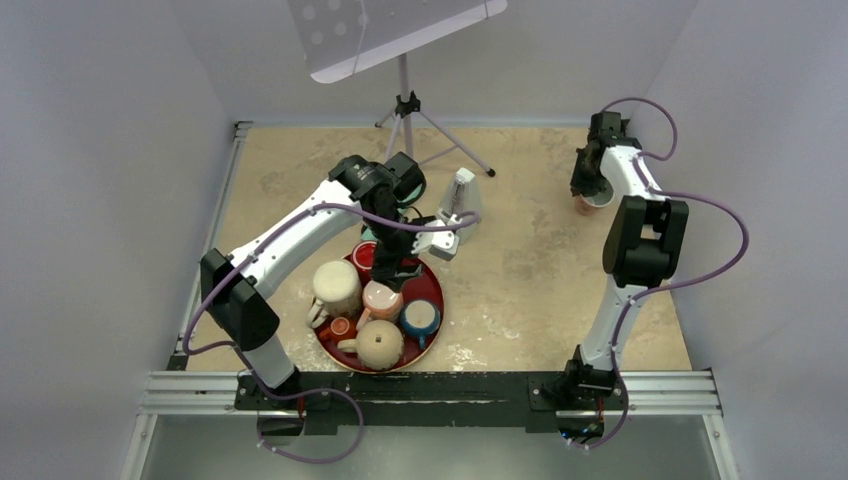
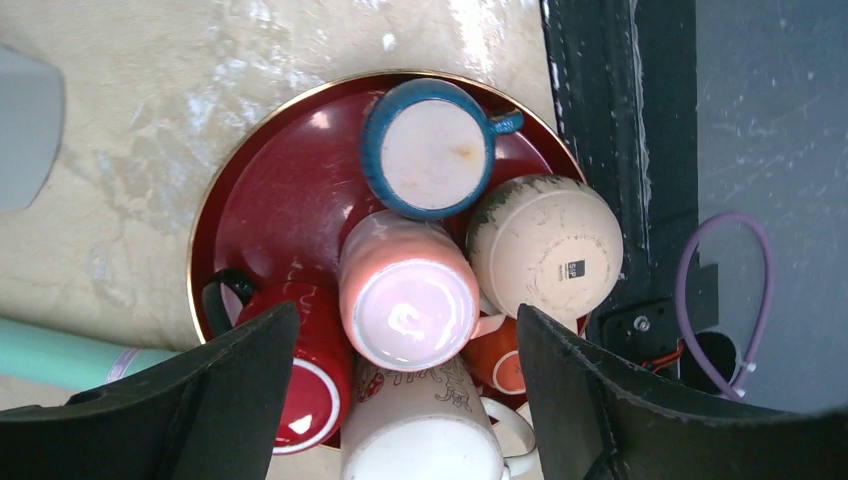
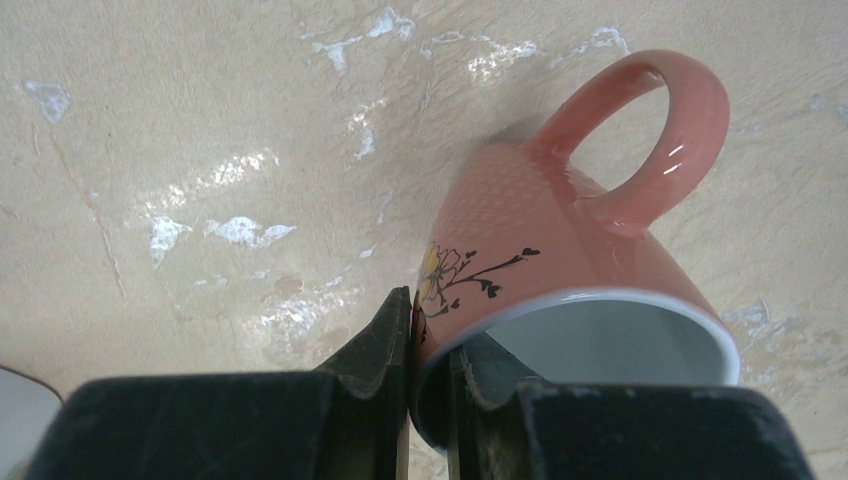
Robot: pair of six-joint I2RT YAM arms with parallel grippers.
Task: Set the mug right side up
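On the left, the round dark-red tray with a gold rim (image 2: 270,190) lies near the table's front edge, close to the black base rail. It is crowded with mugs standing mouth-down. The left gripper (image 2: 405,312) hangs over them with its fingers spread wide and holds nothing. The glossy pink upside-down mug (image 2: 408,300) sits directly below the gap. It touches the blue-walled mug (image 2: 430,150) and the cream speckled mug (image 2: 545,245), and a red mug with a black handle (image 2: 300,380) stands just beside it, so there is little room around it.

The sandy tabletop (image 1: 520,290) is bare between the tray and the right side.

Near the right wall, the right gripper (image 3: 430,320) pinches the rim of the pink flower-printed mug (image 3: 540,240). One finger is inside and one outside. This mug is tilted with its mouth up and its handle pointing away.
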